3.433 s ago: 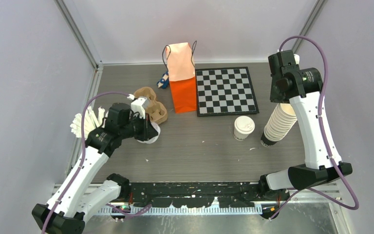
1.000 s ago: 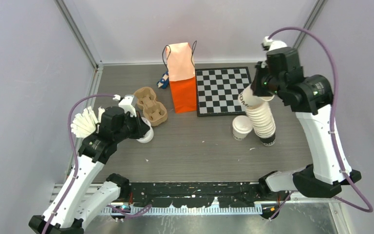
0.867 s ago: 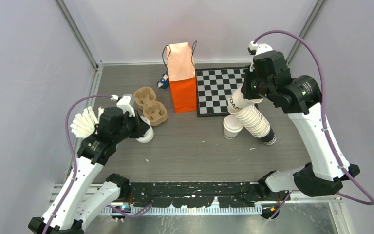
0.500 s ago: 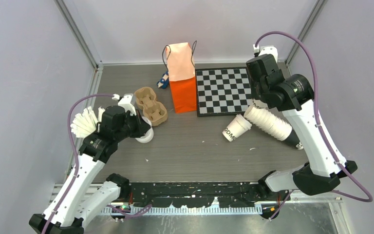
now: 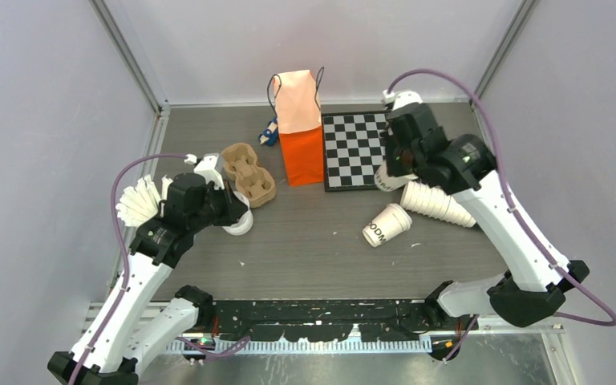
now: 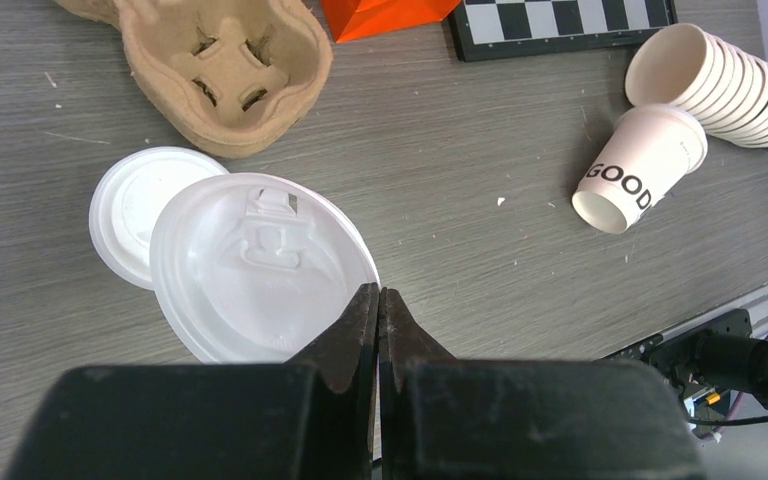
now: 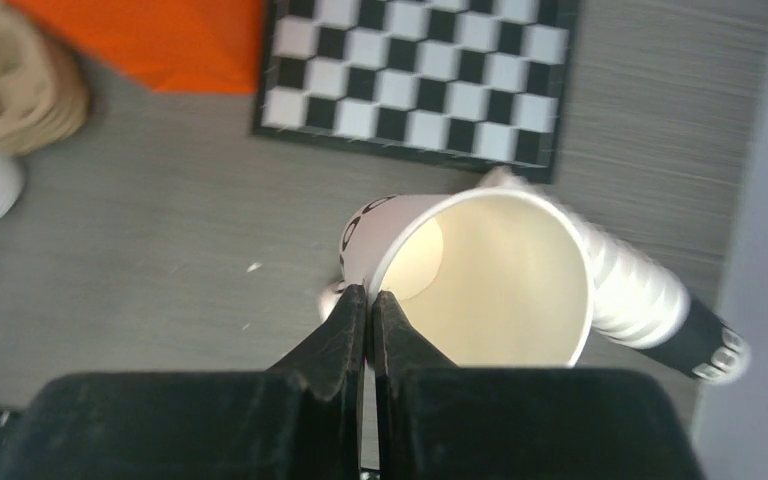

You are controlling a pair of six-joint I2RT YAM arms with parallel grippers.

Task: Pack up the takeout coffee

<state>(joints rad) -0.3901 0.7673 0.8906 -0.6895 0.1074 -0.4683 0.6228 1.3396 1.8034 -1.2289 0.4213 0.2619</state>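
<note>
The takeout coffee [image 5: 386, 224], a small white cup printed "GOOD" [image 6: 640, 165], lies on its side on the table in front of the chessboard, its narrow end toward the front. The orange paper bag [image 5: 301, 136] stands upright at the back centre. My right gripper [image 5: 387, 170] hangs over the chessboard's right front corner, shut on the rim of a lidless white cup [image 7: 480, 270], pinched at the gripper [image 7: 370, 292]. My left gripper [image 6: 378, 292] is shut on the edge of a loose white lid [image 6: 260, 270], held low at the left [image 5: 239, 223].
The stack of lidless cups [image 5: 437, 202] lies toppled just right of the coffee. A brown cup carrier [image 5: 249, 172] sits left of the bag, a second lid [image 6: 135, 215] lies beside it, and fanned white sticks rest at the left wall. The chessboard [image 5: 365, 148] is at back right.
The right arm swung left, the cup stack tipped over onto the table, and the coffee was knocked onto its side. One cup came away in the right gripper. The left arm stayed put.
</note>
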